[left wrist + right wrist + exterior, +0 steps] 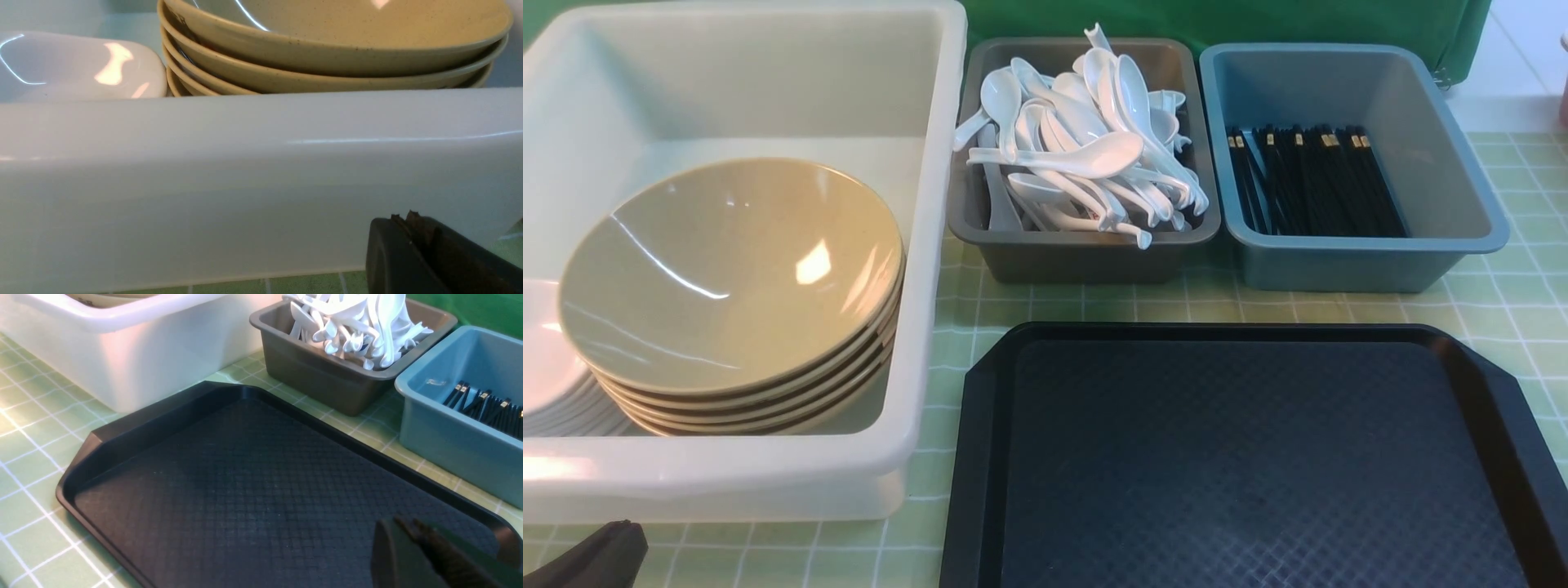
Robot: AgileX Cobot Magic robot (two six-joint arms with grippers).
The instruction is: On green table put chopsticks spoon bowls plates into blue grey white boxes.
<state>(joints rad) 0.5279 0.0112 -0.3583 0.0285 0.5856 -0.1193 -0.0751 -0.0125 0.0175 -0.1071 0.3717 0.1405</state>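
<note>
Tan bowls: stacked in the white box's near right corner; glossy, heavy, breakable; take by the rim. Left gripper, right gripper: closed, empty.

tray: black, flat, lying nearest the camera right of centre | surface: textured with a diamond pattern, corners cut, rim raised | backdrop: green cloth hanging at the far edge | floor: pale, showing far right

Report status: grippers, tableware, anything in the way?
Both grippers shut, empty. Bowls in white box, spoons in grey, chopsticks in blue. Black tray bare; nothing obstructing.
</note>
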